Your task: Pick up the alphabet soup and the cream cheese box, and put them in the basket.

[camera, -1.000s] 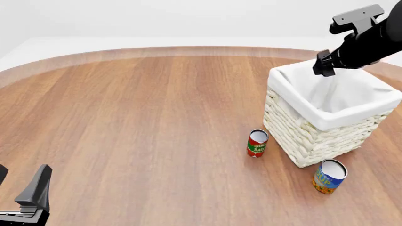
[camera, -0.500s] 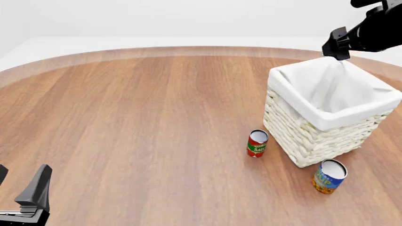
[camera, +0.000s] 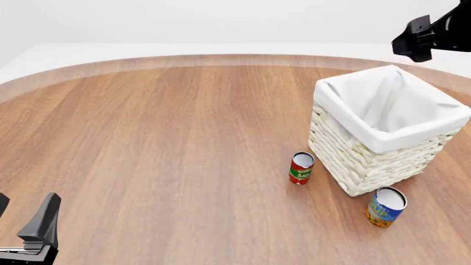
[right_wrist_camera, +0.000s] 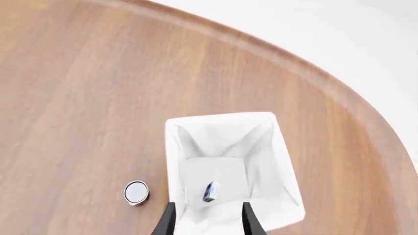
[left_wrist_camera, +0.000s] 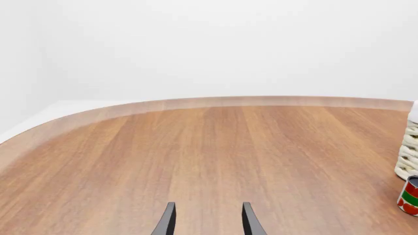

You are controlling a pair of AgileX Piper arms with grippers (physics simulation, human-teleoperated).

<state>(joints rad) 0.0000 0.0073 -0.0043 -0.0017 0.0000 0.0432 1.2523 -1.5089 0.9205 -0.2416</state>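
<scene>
Wood-grain brown table (camera: pixel 169 143), round-edged, under a plain white surround: front view. One basket (camera: pixel 368 160), cream wicker with white cloth lining, at about 3 o'clock of the picture. Two cans: one red-and-green can (camera: pixel 301 168) upright just beside the basket's near-left corner, at its 8 o'clock; one alphabet soup (camera: pixel 385 206), blue label over an orange band, upright near the basket's near corner, at its 6 o'clock, apart from the wicker. The basket's floor is hidden here by its own walls, so no cream cheese box shows. Right gripper (camera: pixel 416 43): a dark shape high at 2 o'clock, above and beyond the basket's far rim; jaw gap cannot be read here. Left gripper (camera: pixel 30 234): low at 8 o'clock, fingers parted, nothing between them.

Left wrist view. Two dark fingertips (left_wrist_camera: pixel 167 220) stand moderately apart over bare table, empty. Only a sliver of the basket wall (left_wrist_camera: pixel 410 156) and part of the red-and-green can (left_wrist_camera: pixel 410 196) show at the frame's edge. Pale wall and floor lie beyond the table rim.

Right wrist view, looking steeply down. It alone shows the basket's inside (right_wrist_camera: pixel 277 156): one cream cheese box (right_wrist_camera: pixel 210 192), small, blue and white, lying on the lining floor. Fingertips (right_wrist_camera: pixel 168 220) stand apart, holding nothing, above the basket. One can top (right_wrist_camera: pixel 136 192), white, stands outside the basket; which can it is cannot be told.
</scene>
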